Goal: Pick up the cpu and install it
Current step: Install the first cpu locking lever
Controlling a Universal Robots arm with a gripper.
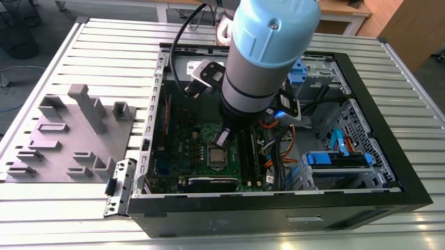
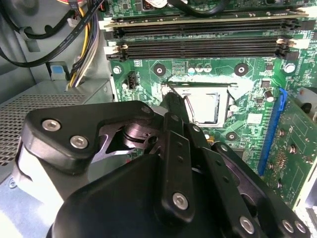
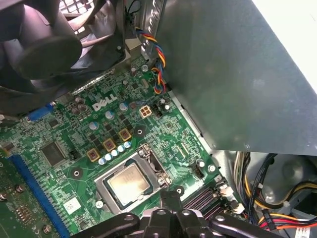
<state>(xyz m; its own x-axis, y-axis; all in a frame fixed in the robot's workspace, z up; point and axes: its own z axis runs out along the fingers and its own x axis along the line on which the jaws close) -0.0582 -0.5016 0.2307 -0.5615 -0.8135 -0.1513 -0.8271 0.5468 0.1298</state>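
The small square silver-topped cpu (image 3: 130, 183) apparently sits in its socket at frame centre; the black gripper (image 3: 171, 201) hovers beside it, fingers seemingly narrow and empty.

Probably a lab: slatted aluminium bench (image 1: 83, 208).

The cpu (image 3: 128, 184) lies in the socket on the motherboard (image 3: 64, 163) inside the computer case (image 1: 389, 172); my claw (image 1: 221, 138) hangs just above it.

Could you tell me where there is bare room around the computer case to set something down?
Free: the slatted table beyond the grey fixture block, and the strip before the case. Crowded: inside, where cables and the arm surround the cpu.
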